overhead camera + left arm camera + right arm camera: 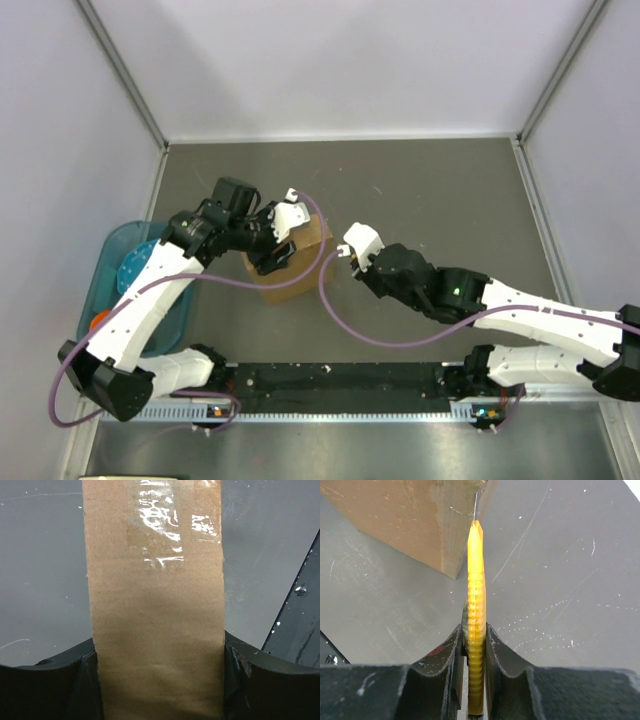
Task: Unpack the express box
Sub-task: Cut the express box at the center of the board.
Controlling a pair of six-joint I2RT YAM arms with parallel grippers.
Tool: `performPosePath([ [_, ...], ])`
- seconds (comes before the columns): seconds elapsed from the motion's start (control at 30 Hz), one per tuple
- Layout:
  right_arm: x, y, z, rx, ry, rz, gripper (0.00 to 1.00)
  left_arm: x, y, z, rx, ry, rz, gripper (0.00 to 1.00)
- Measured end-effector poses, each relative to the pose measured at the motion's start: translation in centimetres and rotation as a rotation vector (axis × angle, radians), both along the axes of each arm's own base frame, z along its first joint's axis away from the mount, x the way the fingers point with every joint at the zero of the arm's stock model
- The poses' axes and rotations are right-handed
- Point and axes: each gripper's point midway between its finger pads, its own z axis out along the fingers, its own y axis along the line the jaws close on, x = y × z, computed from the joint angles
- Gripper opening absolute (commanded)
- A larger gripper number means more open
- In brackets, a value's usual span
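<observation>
The express box (300,262), plain brown cardboard, is held up above the dark table left of centre. My left gripper (277,250) is shut on it from the left. In the left wrist view the box (157,605) fills the gap between both jaws, with clear tape (165,525) across its far part. My right gripper (345,256) sits just right of the box, shut on a yellow utility knife (476,595). The knife's thin blade points forward and meets the upper corner edge of the box (415,520). Both right fingers (450,652) press on the ribbed handle.
A blue plastic bin (112,262) with a blue disc and something orange in it sits at the table's left edge, under the left arm. Purple cables (340,325) loop between the arms. A black rail (340,378) runs along the near edge. White walls enclose the table.
</observation>
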Motion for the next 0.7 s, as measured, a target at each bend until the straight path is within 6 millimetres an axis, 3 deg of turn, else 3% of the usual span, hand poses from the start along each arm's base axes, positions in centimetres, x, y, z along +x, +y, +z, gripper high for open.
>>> performPosePath([
  [0.27,0.3,0.4,-0.4,0.038,0.031,-0.029,0.0,0.2,0.1,0.0,0.003,-0.005,0.013,0.04],
  [0.53,0.5,0.4,-3.8,0.063,0.087,-0.061,0.0,-0.4,-0.5,0.0,0.002,-0.002,-0.03,0.04],
  [0.7,0.4,0.8,-4.9,0.099,0.108,-0.058,0.0,-0.8,-0.7,-0.1,0.005,-0.004,-0.067,0.04],
])
